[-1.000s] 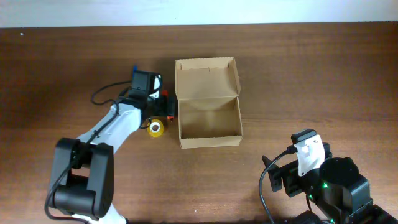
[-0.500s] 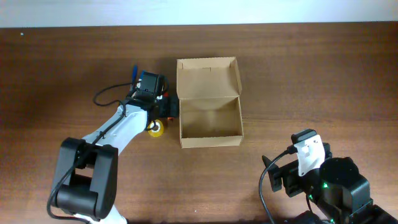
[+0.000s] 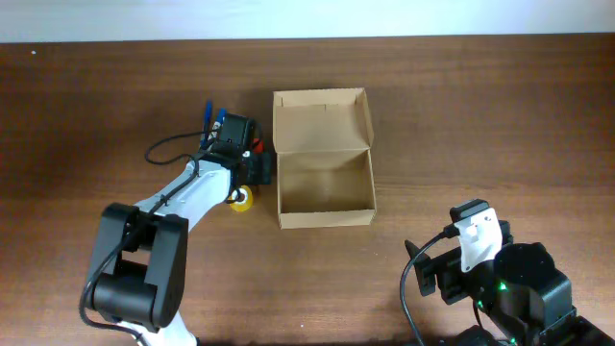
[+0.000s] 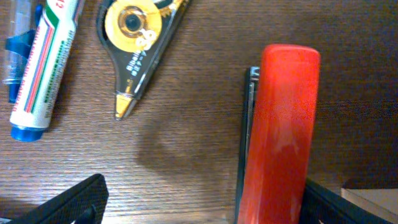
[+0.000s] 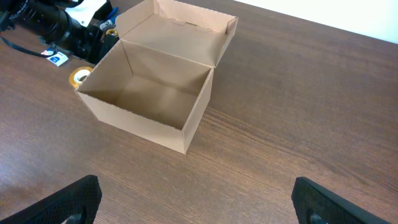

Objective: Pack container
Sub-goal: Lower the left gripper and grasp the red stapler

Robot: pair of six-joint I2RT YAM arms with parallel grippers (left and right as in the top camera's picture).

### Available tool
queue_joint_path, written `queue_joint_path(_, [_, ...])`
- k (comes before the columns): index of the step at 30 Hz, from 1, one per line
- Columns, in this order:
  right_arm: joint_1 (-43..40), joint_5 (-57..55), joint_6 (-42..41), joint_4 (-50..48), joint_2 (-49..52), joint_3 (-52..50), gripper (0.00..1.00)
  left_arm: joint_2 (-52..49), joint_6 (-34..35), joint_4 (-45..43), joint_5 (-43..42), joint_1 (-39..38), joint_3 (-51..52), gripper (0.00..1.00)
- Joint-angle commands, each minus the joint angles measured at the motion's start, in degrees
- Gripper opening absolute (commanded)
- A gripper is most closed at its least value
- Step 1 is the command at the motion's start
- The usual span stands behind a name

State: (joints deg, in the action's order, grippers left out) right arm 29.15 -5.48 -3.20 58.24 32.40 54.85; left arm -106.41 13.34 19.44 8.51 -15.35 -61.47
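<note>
Overhead: left gripper (image 3: 252, 165) low beside the open box (image 3: 324, 197); right gripper (image 5: 196, 198) near the front edge.
Left wrist view, from the left: a blue pen (image 4: 13, 56) lies against a white marker (image 4: 43, 62). Next comes a tape dispenser (image 4: 140, 40) with a yellow wheel, then a red stapler (image 4: 281, 130), all flat on the brown tabletop (image 4: 180, 143). The left jaws stand wide apart with the stapler between them, close to the finger at frame right; I cannot tell whether they touch. A box corner shows just beyond that finger. Overhead, the box stands mid-tabletop, upright, its lid (image 3: 320, 120) folded back on the far side. Farther right, the right jaws are apart over bare wood, well clear of the box.
</note>
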Motion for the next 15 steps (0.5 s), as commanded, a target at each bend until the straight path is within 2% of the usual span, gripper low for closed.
queue_joint_path(1, [0.5, -0.3, -0.2, -0.2, -0.4, 0.1, 0.99, -0.5, 0.7, -0.6, 1.5, 0.1, -0.8, 0.89])
queue_joint_path(2, [0.5, -0.3, -0.2, -0.2, -0.4, 0.1, 0.99, -0.5, 0.7, -1.0, 1.3, 0.1, -0.8, 0.84])
queue_joint_path(3, [0.5, -0.3, -0.2, -0.2, -0.4, 0.1, 0.99, -0.5, 0.5, -1.4, 1.0, 0.1, -0.8, 0.84])
queue_joint_path(15, [0.5, -0.3, -0.2, -0.2, -0.4, 0.1, 0.99, -2.0, -3.0, -5.1, -5.9, 0.1, -0.8, 0.83])
